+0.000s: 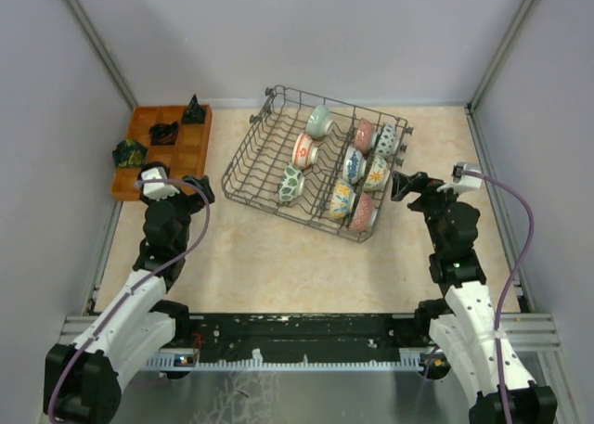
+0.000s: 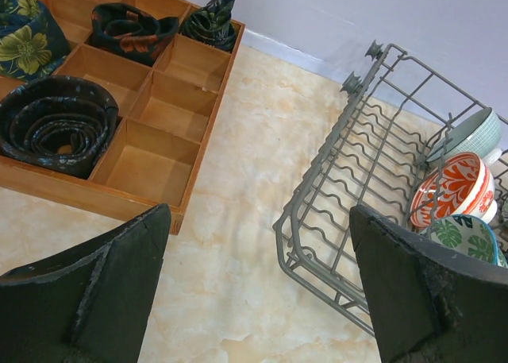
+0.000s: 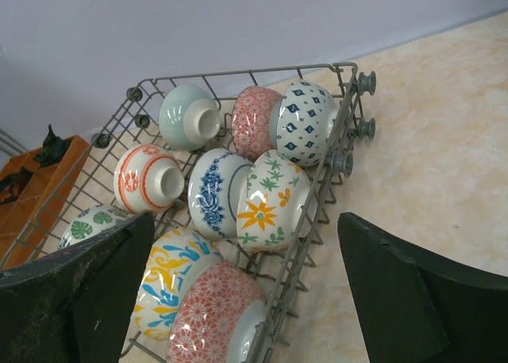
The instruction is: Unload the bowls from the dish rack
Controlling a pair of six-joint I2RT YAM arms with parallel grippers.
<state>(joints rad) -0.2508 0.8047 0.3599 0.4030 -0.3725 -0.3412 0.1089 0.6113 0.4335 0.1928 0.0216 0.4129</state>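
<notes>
Bowls (image 1: 353,164) fill the dish rack (image 1: 260,160); left gripper (image 2: 258,214), right gripper (image 3: 246,220) both spread

Bright, even overhead light, soft shadows, sharp focus; mild glare on the glazed bowls (image 3: 262,200).

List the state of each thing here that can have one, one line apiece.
left gripper: open, holding nothing.
right gripper: open, holding nothing.
dish rack: flat on the table, loaded, bare wire at its left end.
bowls: nine, all in the rack, tipped on edge.
orange tray: on the table, dark fabric pieces in some compartments.
</notes>
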